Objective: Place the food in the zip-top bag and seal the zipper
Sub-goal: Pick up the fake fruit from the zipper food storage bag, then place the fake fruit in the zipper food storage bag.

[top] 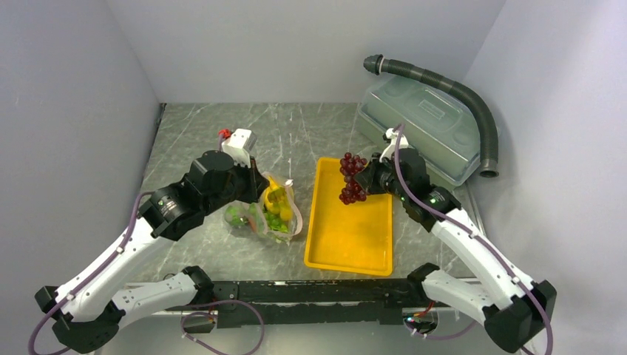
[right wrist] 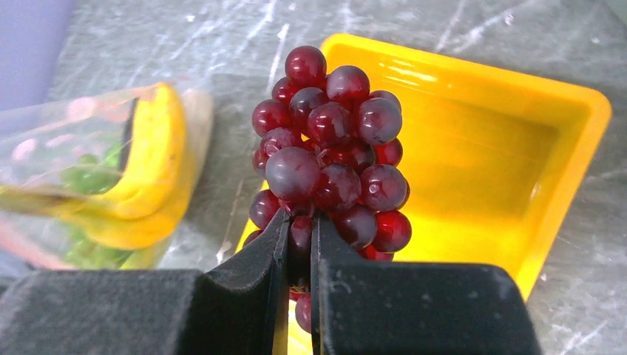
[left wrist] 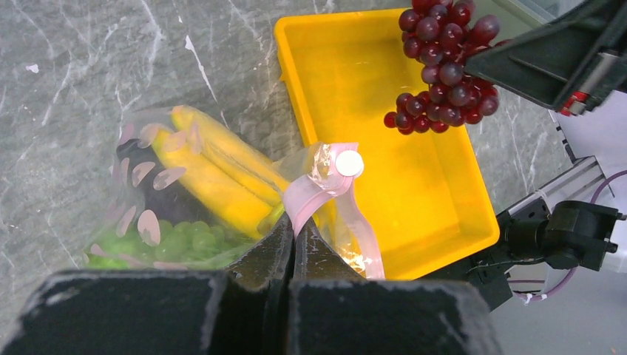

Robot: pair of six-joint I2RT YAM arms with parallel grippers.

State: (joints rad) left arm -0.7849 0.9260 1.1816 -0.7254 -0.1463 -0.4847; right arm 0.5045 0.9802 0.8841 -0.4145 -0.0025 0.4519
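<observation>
The clear zip-top bag [top: 270, 211] lies left of the yellow tray [top: 353, 248], with yellow bananas [left wrist: 214, 174], green grapes [left wrist: 170, 240] and a dark piece inside. Its pink zipper [left wrist: 314, 196] with a white slider curls up at the mouth. My left gripper [left wrist: 294, 231] is shut on the zipper strip and holds the mouth up. My right gripper [right wrist: 299, 229] is shut on a bunch of dark red grapes [right wrist: 333, 148] and holds it above the tray's far left end; the bunch also shows in the top view [top: 351, 177]. The bag shows at the left of the right wrist view [right wrist: 96, 185].
A translucent grey-green lidded box [top: 421, 126] stands at the back right, with a dark corrugated hose [top: 458, 92] arching over it. A small red plug sits on the cable of the left wrist camera. Grey walls close three sides.
</observation>
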